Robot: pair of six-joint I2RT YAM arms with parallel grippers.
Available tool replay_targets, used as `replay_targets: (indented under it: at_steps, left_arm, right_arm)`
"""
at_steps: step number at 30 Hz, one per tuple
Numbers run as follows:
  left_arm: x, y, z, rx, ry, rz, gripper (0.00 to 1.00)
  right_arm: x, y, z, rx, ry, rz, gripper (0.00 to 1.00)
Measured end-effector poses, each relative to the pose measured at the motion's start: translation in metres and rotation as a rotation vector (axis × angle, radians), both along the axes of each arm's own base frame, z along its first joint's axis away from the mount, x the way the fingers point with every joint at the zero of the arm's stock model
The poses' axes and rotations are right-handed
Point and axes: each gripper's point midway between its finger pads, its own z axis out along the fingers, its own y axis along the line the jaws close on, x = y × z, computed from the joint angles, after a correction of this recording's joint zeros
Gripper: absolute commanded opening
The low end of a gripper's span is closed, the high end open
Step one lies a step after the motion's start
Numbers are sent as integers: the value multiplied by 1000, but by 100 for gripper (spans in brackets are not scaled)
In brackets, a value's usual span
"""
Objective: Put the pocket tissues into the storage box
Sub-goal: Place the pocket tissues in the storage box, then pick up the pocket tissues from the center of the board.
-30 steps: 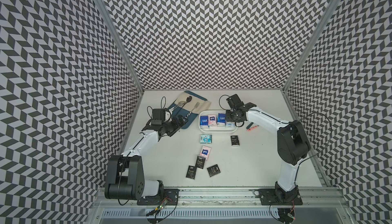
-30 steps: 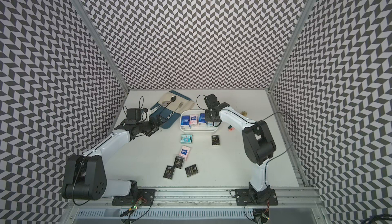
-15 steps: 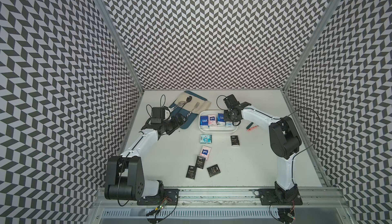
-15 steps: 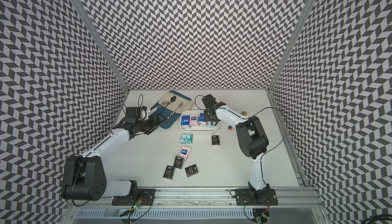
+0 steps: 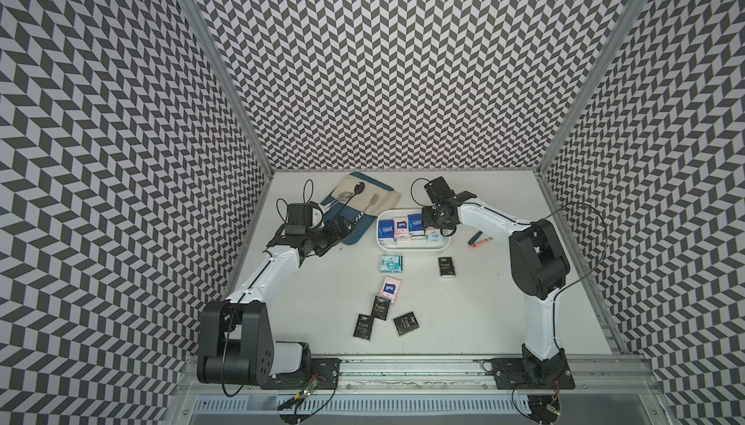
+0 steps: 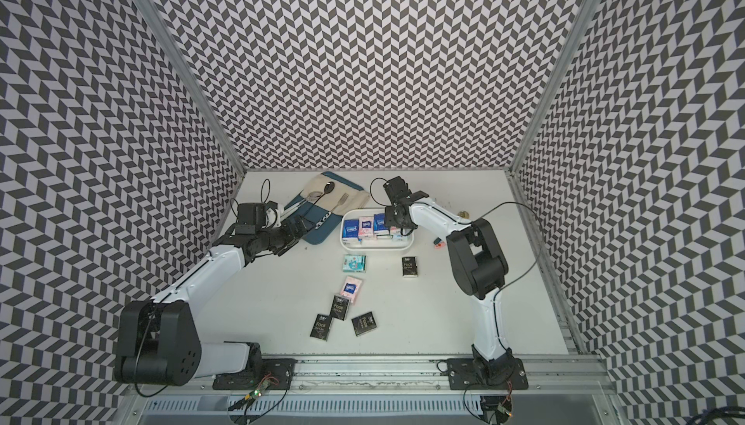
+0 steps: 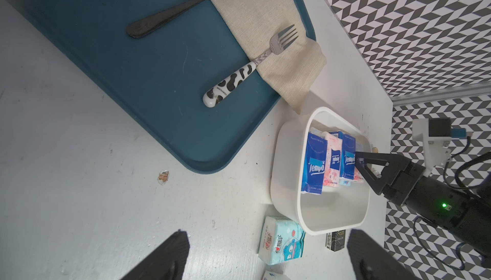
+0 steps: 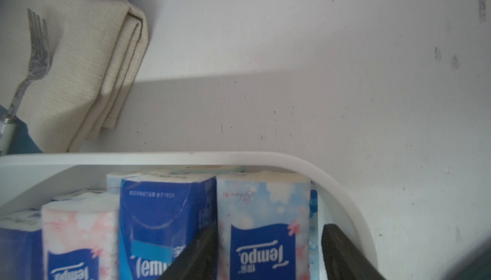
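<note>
The white storage box [image 5: 413, 246] [image 6: 375, 246] sits mid-table with several pocket tissues standing in it, dark blue [image 5: 386, 228] and pink-white [image 5: 401, 227]. My right gripper [image 8: 268, 228] reaches into the box's right end and is open. A pale blue-pink Tempo packet [image 8: 263, 207] stands between its fingers, with a gap on one side. Loose packets lie in front: teal [image 5: 391, 263], pink-white [image 5: 390, 289] and several black "Face" ones [image 5: 446, 268] [image 5: 380, 307]. My left gripper [image 5: 340, 227] [image 7: 267, 232] hangs open and empty beside the blue tray.
A blue tray [image 5: 354, 233] with a beige cloth [image 5: 383, 197], a spoon [image 5: 356, 189] and a cow-patterned fork [image 7: 239, 79] lies left of the box. A red-green pen [image 5: 479, 240] lies right of the box. Patterned walls close in three sides.
My right gripper's jaws have spread apart, letting go of the pale Tempo packet in the box, and its elbow swung in. The left arm has not moved.
</note>
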Motion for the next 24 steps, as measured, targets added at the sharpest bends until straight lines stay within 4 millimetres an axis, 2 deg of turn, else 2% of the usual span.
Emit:
replay_targets:
  at_steps: [5, 11, 14, 18, 24]
  left_arm:
    - [0, 1, 0, 2, 0, 4, 99]
    - [3, 11, -1, 13, -2, 30, 99]
    - [5, 18, -1, 18, -3, 51, 99]
    - [6, 28, -2, 15, -2, 77, 99]
    - [3, 35, -9, 6, 19, 94, 99]
  right_arm:
    - [-4, 5, 15, 37, -19, 29, 72]
    - [-15, 16, 59, 130, -93, 98, 70]
    - [-28, 24, 76, 157, -120, 157, 69]
    - [-58, 52, 82, 178, -119, 305, 69]
    - [-119, 113, 69, 156, -94, 586, 69]
